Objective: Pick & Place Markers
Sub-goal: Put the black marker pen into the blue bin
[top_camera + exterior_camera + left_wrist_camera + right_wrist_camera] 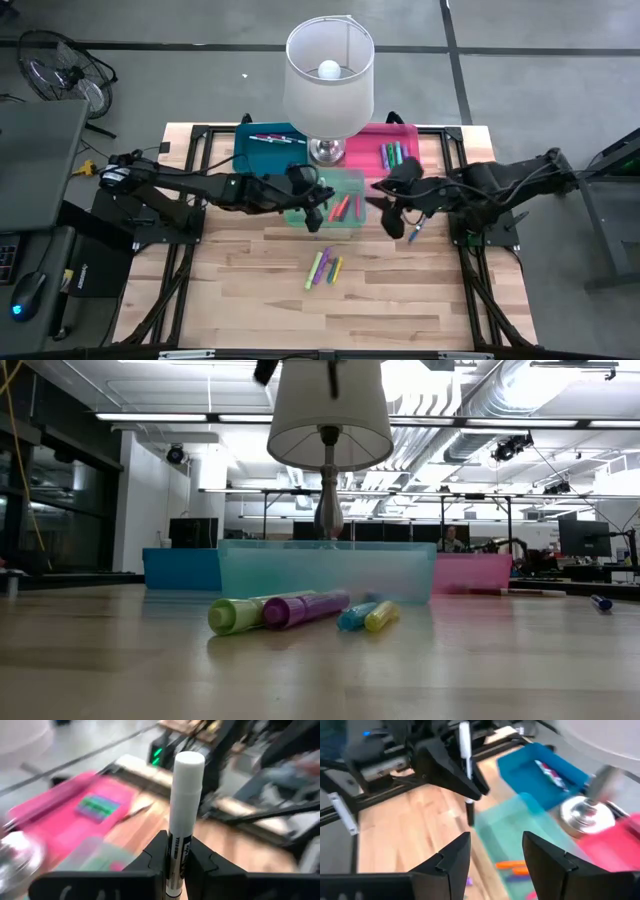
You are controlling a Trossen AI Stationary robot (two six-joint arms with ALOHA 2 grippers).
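Lying nearest the front edge of the desk [250, 300], a small cluster of markers [324, 268] waits in the open: green, purple, blue and yellow, side by side, well short of the bins. Off to the right a lone blue marker [415, 231] rests on the wood just below the right gripper [393, 212].

Behind the cluster sits the clear green bin [350, 181], already holding a few red and orange markers [342, 208]. The left gripper [312, 212] hovers over this bin's front-left part, clamped tight on a white-barrelled marker [182, 815] that stands upright between its fingers. The right gripper hangs just past the bin's right edge with its jaws spread apart and nothing between them, as its wrist view shows.

Farther back, the lamp [328, 75] stands between the teal bin [250, 150] on the left, with a couple of markers in it, and the pink bin [365, 150] on the right, holding several green and purple ones.

The step in hand looks like a delivery: the left arm is carrying its marker toward a bin. Which bin it belongs in I cannot tell. The next move calls for positioning over that bin and releasing, while the empty right gripper is free to drop onto the blue marker beneath it.
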